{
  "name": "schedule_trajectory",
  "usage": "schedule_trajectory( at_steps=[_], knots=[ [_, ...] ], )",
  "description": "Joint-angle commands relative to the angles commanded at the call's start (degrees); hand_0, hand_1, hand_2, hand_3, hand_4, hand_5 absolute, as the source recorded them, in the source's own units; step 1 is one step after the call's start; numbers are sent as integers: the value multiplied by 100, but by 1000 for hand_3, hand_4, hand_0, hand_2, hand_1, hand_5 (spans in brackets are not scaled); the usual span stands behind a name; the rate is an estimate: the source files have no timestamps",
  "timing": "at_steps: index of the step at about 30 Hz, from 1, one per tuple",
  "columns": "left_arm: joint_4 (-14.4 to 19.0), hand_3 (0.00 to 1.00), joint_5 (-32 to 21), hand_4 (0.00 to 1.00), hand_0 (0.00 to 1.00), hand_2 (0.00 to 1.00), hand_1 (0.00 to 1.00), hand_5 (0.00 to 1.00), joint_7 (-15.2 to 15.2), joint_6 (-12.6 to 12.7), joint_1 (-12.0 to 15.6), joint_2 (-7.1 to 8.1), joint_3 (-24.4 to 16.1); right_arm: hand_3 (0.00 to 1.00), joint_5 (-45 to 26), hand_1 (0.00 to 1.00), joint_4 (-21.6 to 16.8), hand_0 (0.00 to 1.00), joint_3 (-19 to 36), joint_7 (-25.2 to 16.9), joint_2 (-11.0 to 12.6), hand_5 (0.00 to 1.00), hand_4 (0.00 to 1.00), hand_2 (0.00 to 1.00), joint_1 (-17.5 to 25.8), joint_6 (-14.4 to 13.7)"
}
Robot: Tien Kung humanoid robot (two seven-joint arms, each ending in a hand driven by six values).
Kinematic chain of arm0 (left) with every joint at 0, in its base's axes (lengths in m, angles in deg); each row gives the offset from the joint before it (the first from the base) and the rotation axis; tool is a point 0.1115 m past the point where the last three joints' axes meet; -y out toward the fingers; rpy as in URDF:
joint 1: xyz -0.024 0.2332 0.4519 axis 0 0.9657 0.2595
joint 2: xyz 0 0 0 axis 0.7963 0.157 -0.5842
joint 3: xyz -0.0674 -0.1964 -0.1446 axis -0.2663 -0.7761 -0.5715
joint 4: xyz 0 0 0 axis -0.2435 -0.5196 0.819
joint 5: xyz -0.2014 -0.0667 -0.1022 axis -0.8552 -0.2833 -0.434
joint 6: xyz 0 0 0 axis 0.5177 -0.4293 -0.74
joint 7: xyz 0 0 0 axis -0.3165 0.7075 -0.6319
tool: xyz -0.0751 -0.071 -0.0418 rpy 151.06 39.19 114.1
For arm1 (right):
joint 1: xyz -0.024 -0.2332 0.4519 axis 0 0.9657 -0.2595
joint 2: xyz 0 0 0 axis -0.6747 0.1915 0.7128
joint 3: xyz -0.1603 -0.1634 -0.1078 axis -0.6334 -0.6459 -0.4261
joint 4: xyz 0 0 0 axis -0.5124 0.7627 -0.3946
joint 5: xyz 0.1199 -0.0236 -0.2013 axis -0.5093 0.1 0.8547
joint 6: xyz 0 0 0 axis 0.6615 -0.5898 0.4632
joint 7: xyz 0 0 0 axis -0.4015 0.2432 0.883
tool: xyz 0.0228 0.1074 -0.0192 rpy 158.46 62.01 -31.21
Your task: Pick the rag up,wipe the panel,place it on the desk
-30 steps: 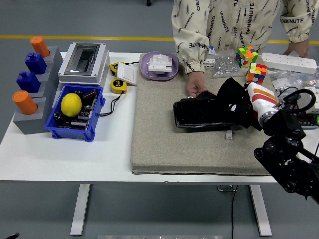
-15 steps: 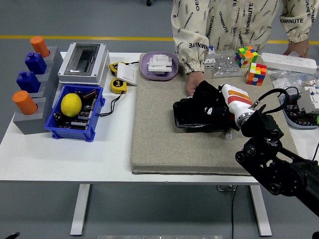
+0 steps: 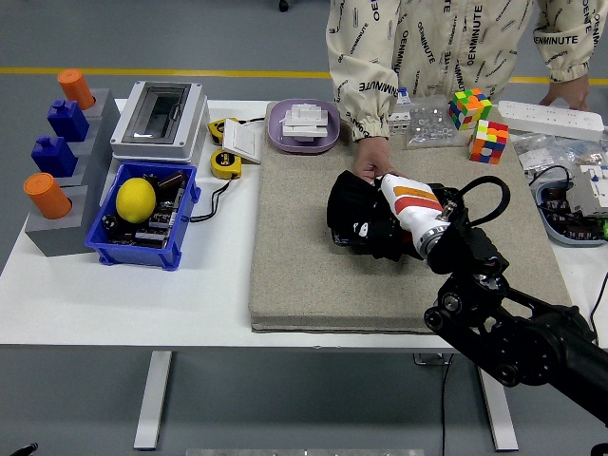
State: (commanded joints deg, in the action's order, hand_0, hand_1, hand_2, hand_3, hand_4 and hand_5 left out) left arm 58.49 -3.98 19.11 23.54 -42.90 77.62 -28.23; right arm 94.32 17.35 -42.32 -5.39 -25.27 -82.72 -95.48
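Black rag: bunched under the right hand, lying on the left end of the dark panel, which rests on the grey felt mat.
Right hand: comes in from the lower right on a black arm, its white-and-orange back turned up, pressed down onto the rag.
Fingers: curled into the black cloth and holding it; single fingertips are lost against the dark fabric.
Left hand: out of view.
Panel: mostly covered by rag and hand, only its left edge and lower rim showing.
Person: stands at the far side in a cream printed jacket; one hand rests on the mat, touching the panel's far edge just beside the robot's hand; the other hand rests near a white power strip at the far right.
White surface: carries a blue bin with a yellow lemon at the left, a grey block stand with orange and blue pegs, a grey switch box, a yellow tape measure and a purple bowl.
Far right: two colour cubes on the mat.
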Motion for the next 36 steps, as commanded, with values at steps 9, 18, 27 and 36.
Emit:
schedule_trajectory(
  at_steps=[9,18,27,36],
  knots=[
    [5,581,-5,676,651,695,661,444,-1,0,-12,3,10,535,-91,456,-101,357,-331,-1,-102,219,842,518,-111,11],
    [-3,581,1,676,651,695,661,442,2,1,4,-6,-11,536,-56,457,8,357,-226,2,-29,217,842,518,-99,11],
    [9,581,22,676,651,695,662,442,-2,-1,-8,-13,-43,535,-80,457,2,357,3,-1,293,217,842,518,-5,24],
    [12,581,37,677,651,695,662,442,-4,0,-6,-27,-80,536,-26,456,64,357,494,-4,621,217,842,518,119,48]
  ],
)
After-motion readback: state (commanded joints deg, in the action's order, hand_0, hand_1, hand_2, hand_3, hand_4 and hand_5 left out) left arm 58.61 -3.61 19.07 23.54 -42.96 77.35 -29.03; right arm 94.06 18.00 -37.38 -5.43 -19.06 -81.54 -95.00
